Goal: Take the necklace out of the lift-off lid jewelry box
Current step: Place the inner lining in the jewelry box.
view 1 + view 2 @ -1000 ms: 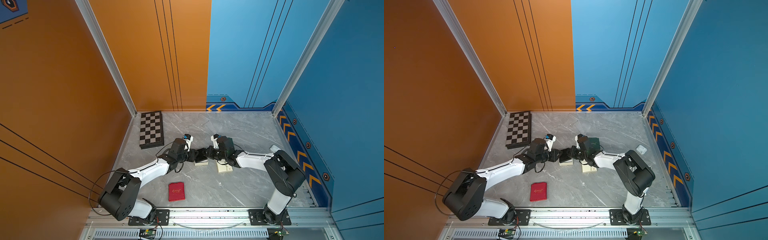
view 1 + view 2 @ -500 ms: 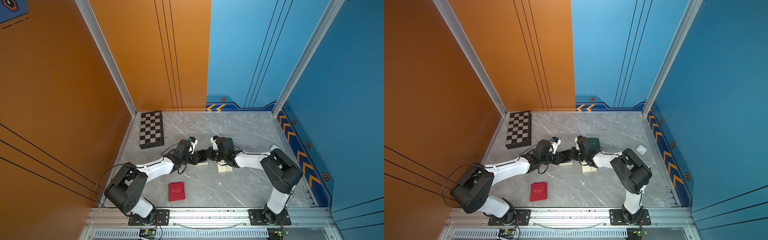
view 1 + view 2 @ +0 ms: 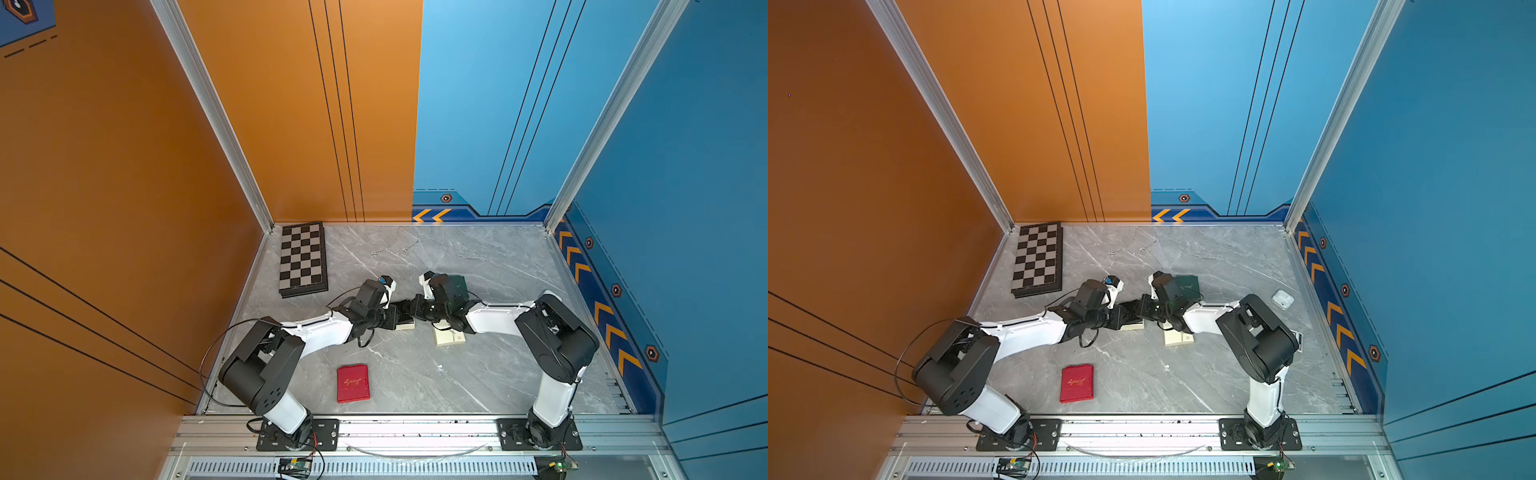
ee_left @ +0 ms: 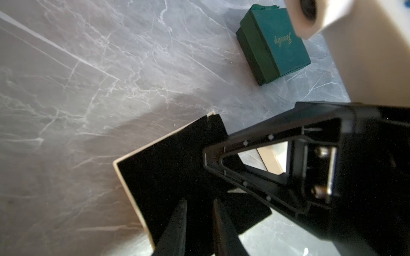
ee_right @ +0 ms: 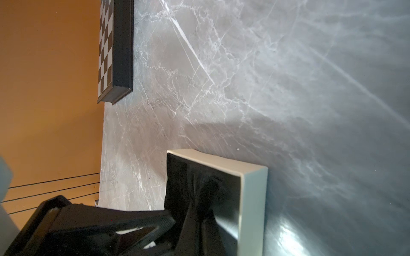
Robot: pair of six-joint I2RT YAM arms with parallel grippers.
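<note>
"What were the arms like?"

"Twins. The left arm [image 3: 320,330] and right arm [image 3: 494,318] each had white shells between bulky black joints, above a black base plate [image 3: 297,434]."

"Any wiring?"

"A thin black cable [image 3: 206,355] looped off the left one. The end effector fingers [image 4: 266,130] were black, hollow triangular frames, with silver screws [image 4: 321,152] behind."

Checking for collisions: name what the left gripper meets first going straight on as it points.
Probably the black lining of the open cream box, right ahead of the left gripper; depth is unclear.
</note>
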